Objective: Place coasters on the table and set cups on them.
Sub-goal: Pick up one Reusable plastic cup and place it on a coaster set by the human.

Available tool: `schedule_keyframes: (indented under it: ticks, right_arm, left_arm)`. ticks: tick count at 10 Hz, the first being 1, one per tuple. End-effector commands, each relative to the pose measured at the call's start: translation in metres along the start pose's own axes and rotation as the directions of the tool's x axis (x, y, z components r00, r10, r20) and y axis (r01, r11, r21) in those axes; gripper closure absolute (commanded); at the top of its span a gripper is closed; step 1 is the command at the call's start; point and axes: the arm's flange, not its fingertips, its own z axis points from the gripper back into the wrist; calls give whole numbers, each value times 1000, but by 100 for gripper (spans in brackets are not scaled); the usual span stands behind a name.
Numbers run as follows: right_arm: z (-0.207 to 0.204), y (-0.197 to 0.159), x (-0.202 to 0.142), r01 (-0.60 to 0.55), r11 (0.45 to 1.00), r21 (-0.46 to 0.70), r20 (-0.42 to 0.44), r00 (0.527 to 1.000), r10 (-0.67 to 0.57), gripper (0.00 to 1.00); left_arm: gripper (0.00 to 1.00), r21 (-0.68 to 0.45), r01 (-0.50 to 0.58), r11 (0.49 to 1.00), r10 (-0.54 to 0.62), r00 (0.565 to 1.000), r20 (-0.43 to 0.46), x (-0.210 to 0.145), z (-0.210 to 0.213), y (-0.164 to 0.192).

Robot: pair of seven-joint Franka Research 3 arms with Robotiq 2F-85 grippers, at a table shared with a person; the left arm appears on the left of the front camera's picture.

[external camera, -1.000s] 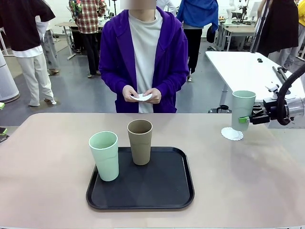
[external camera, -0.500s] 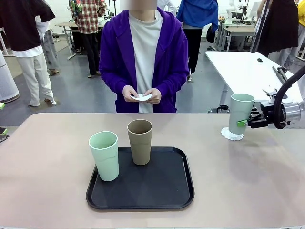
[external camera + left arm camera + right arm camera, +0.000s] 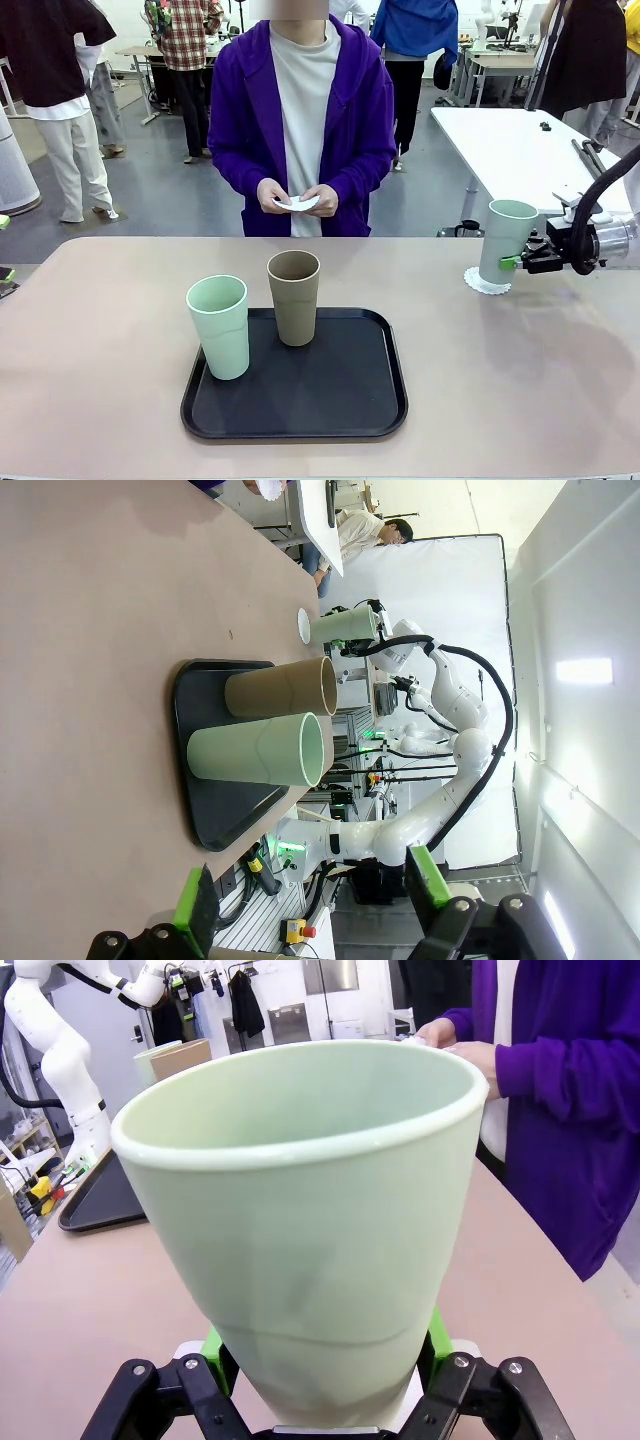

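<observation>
At the far right of the table (image 3: pixel 100 340), a pale mint cup (image 3: pixel 505 240) rests its base on a white scalloped coaster (image 3: pixel 487 282), leaning slightly. My right gripper (image 3: pixel 515 262) is shut on its lower part. In the right wrist view this cup (image 3: pixel 310 1220) stands between the green pads (image 3: pixel 437 1332). A second mint cup (image 3: pixel 219 325) and a tan cup (image 3: pixel 294 297) stand on the black tray (image 3: pixel 295 405). My left gripper (image 3: pixel 310 900) is open and holds nothing, well back from the tray (image 3: pixel 200 810). The person's hands hold more coasters (image 3: pixel 298 203).
The person in a purple jacket (image 3: pixel 240 120) stands at the far edge, behind the tray. Bare tabletop lies left of the tray and between the tray and the coaster. A white table (image 3: pixel 510 140) stands further back on the right.
My right gripper has brought the mint cup down from just above the coaster onto it and shifted slightly right. The tray cups and the person's hands have not moved.
</observation>
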Motion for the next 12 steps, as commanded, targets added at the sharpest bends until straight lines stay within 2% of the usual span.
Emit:
schedule_keyframes:
  ticks: [1, 9, 12]
  right_arm:
    - [-3, -9, 0, -33, 999, 13, 33, 999, 32, 17]
    - [-11, -27, -10, -17, 1000, 10, 26, 1000, 17, 17]
    - [-13, -31, -15, 6, 1000, 17, -2, 1000, -6, 17]
  left_arm:
    - [0, -14, 5, 1000, -5, 1000, 5, -1, 1, -2]
    - [0, -14, 5, 1000, -5, 1000, 5, -1, 1, -2]
    - [0, -14, 5, 1000, -5, 1000, 5, -1, 1, -2]
